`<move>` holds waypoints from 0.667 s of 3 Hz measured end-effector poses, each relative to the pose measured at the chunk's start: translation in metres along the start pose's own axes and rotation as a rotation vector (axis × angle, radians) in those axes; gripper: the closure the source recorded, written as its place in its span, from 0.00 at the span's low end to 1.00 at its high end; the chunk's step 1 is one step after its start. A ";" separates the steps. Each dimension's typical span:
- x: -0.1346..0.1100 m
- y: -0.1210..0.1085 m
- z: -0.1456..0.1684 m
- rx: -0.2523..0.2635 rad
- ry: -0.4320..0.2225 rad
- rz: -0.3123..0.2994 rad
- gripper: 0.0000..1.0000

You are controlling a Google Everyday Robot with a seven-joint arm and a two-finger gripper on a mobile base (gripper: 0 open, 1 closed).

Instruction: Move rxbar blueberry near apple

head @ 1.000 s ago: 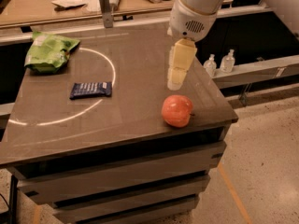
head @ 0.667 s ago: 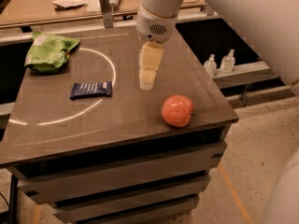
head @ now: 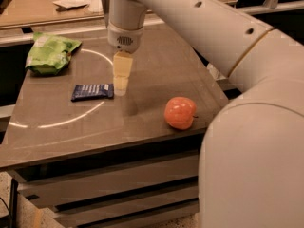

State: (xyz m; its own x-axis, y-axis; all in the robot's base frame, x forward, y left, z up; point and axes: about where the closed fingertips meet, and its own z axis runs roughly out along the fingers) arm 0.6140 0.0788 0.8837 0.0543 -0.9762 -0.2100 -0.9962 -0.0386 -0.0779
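The rxbar blueberry (head: pixel 92 91) is a flat dark navy wrapper lying on the dark table top, left of centre. The apple (head: pixel 180 112) is red-orange and sits near the table's front right edge. My gripper (head: pixel 120 85) hangs from the white arm, its pale fingers pointing down just right of the bar's right end, close above the table. It is well to the left of the apple and holds nothing that I can see.
A green chip bag (head: pixel 49 54) lies at the table's back left corner. A white arc is painted on the table top (head: pixel 156 65). A counter with clutter runs behind. My arm fills the right side of the view.
The gripper has moved left across the table, from near the apple to beside the bar's right end. The bar and the apple have not moved.
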 end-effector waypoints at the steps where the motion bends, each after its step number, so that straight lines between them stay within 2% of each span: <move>1: -0.020 -0.005 0.024 -0.017 0.032 0.008 0.00; 2: -0.031 -0.003 0.038 -0.029 0.048 0.003 0.00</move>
State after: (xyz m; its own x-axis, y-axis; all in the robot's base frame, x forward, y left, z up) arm 0.6177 0.1170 0.8532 0.0484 -0.9855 -0.1628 -0.9980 -0.0410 -0.0487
